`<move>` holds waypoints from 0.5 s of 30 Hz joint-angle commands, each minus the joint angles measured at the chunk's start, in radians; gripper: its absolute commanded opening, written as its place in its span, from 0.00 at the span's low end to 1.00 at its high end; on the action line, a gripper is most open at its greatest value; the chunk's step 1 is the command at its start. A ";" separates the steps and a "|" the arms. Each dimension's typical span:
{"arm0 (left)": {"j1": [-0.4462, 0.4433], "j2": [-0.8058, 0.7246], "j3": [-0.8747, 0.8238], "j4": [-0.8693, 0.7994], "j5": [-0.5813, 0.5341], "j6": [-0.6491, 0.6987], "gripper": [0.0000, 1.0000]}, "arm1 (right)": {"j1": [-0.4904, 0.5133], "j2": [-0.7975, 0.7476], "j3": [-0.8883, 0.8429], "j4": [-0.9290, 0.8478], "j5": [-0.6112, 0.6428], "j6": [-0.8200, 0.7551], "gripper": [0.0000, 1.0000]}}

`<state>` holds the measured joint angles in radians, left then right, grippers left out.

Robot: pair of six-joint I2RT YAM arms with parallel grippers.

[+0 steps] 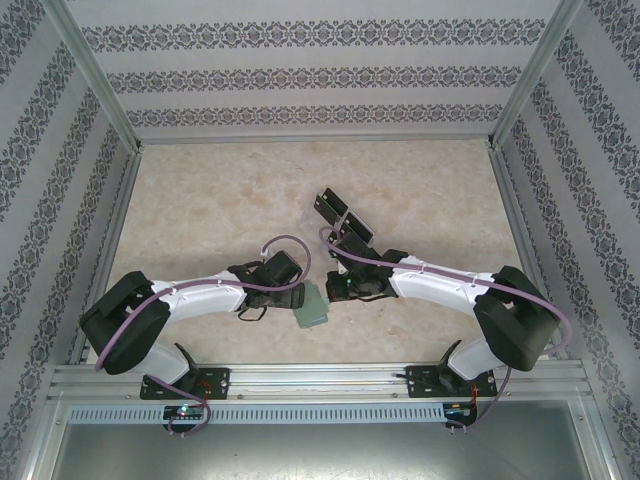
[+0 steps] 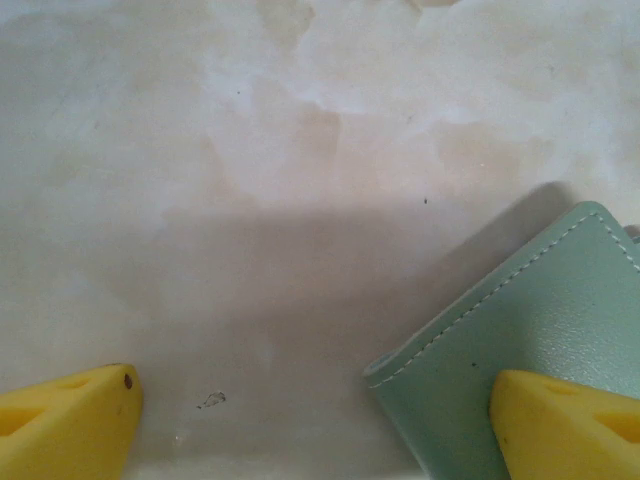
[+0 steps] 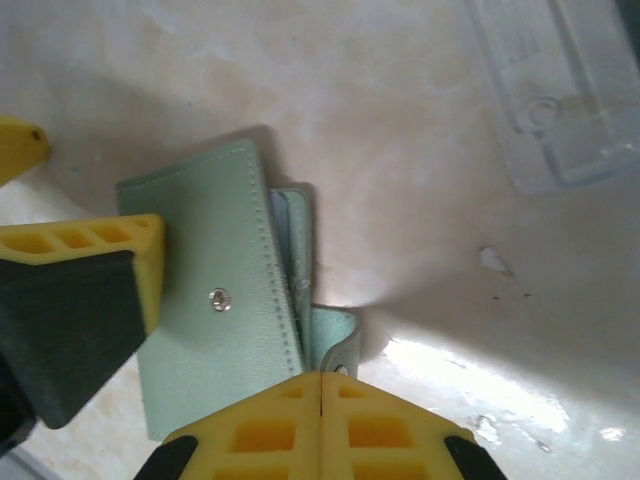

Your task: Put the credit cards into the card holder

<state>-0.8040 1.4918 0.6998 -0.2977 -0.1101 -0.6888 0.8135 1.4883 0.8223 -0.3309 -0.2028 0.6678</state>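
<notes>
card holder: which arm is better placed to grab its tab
Right, probably: the right gripper, shut, has its tips at the snap tab of the card holder; the open left gripper has one finger over its body.

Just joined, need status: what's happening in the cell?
Both arms are at the holder. The left arm has open jaws, one finger over the holder. The right arm has jaws shut at its tab; a real pinch can't be confirmed. The cards lie farther back.
</notes>
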 commanded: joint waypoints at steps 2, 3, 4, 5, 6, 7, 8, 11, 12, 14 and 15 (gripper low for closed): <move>-0.024 0.025 -0.015 -0.011 -0.011 0.010 0.91 | -0.002 -0.001 -0.008 0.069 -0.077 0.046 0.00; -0.027 0.026 -0.014 -0.008 -0.010 0.010 0.91 | -0.001 0.001 -0.008 0.081 -0.084 0.053 0.00; -0.028 0.027 -0.014 -0.005 -0.008 0.010 0.91 | 0.000 0.004 -0.009 0.089 -0.090 0.059 0.00; -0.029 0.030 -0.014 -0.005 -0.008 0.010 0.91 | -0.002 0.008 -0.011 0.096 -0.095 0.062 0.00; -0.031 0.033 -0.013 -0.003 -0.008 0.010 0.90 | -0.001 0.013 -0.012 0.099 -0.098 0.065 0.00; -0.032 0.036 -0.011 -0.003 -0.007 0.008 0.90 | -0.001 0.016 -0.012 0.106 -0.101 0.068 0.00; -0.034 0.038 -0.011 -0.002 -0.008 0.008 0.90 | 0.000 0.021 -0.014 0.110 -0.105 0.069 0.00; -0.037 0.043 -0.010 0.001 -0.008 0.008 0.90 | 0.001 0.036 -0.016 0.127 -0.116 0.078 0.00; -0.038 0.045 -0.009 0.003 -0.007 0.005 0.90 | 0.001 0.041 -0.016 0.133 -0.118 0.081 0.00; -0.040 0.048 -0.008 0.003 -0.008 0.006 0.90 | 0.006 0.048 -0.017 0.140 -0.117 0.085 0.00; -0.041 0.051 -0.007 0.003 -0.008 0.003 0.90 | 0.008 0.053 -0.017 0.144 -0.118 0.087 0.00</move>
<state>-0.8219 1.5021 0.6998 -0.2768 -0.1192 -0.6888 0.8143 1.5249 0.8165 -0.2188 -0.3038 0.7349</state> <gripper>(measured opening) 0.905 0.057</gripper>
